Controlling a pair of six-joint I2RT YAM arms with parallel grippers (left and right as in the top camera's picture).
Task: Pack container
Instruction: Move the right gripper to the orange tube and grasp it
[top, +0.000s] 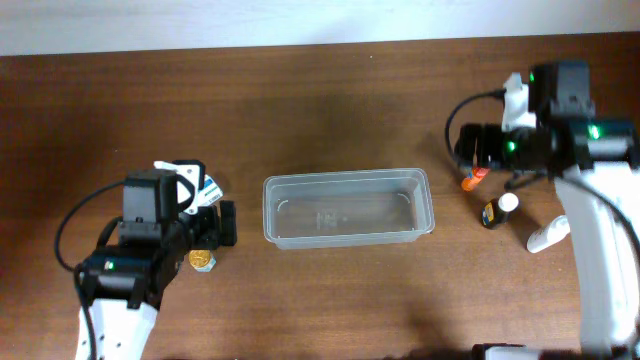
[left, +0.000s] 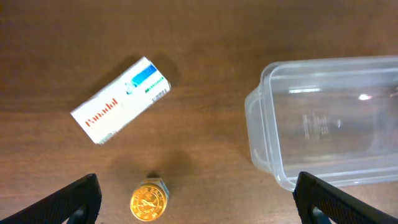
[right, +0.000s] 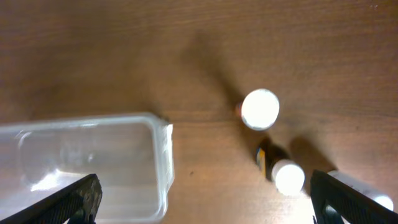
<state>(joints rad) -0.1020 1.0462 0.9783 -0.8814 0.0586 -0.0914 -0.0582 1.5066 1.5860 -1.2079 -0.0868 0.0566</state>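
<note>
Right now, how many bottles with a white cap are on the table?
2. The orange bottle is right of the container; the dark bottle is close beside it. A white thing near them is too small to tell.

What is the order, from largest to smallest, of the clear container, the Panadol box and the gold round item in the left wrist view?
1. container, largest although the frame cuts it off
2. Panadol box
3. gold round item, clearly smallest
</note>
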